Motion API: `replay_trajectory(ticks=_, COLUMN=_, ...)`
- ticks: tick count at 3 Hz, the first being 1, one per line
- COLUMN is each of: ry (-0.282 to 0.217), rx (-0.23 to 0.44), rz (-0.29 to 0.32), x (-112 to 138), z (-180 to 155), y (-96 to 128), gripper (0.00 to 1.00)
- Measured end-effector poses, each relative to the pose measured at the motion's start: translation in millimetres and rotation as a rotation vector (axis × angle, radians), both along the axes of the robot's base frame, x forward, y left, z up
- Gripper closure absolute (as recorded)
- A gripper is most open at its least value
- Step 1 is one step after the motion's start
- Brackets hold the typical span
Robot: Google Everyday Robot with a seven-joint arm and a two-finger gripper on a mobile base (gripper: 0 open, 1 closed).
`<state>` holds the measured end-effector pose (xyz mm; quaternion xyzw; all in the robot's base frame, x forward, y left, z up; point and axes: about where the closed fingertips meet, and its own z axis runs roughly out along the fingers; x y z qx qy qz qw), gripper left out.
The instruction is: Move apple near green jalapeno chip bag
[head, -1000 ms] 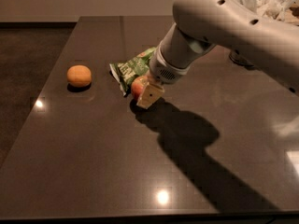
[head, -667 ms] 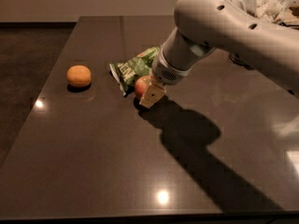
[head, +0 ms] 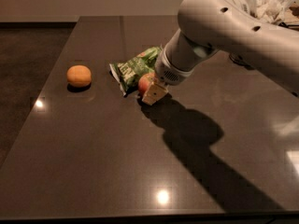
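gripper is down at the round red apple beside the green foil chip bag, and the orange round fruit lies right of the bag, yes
No: in the camera view the orange round fruit lies left of the green foil chip bag, apart from it. The rest holds: the gripper is down at the round red apple beside the bag.

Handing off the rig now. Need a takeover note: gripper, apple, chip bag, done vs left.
Gripper: down at table level, right against the apple; whether it grips cannot be told.
Apple: beside the chip bag's near-right edge, touching or nearly so.
Orange: apart, to the left of the bag, not involved.
Done: apple looks to be next to the bag already.
Left: probably back the arm off without nudging the apple.
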<state>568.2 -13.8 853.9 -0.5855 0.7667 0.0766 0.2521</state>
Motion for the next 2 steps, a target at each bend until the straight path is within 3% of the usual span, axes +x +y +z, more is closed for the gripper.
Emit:
replay_trajectory(ticks=1, ry=-0.001, rx=-0.001, rz=0.001, x=-0.7, z=0.6, y=0.5, gripper=0.00)
replay_trajectory(ticks=2, ry=-0.001, rx=-0.001, rz=0.001, x=-0.7, z=0.6, y=0.5, gripper=0.00)
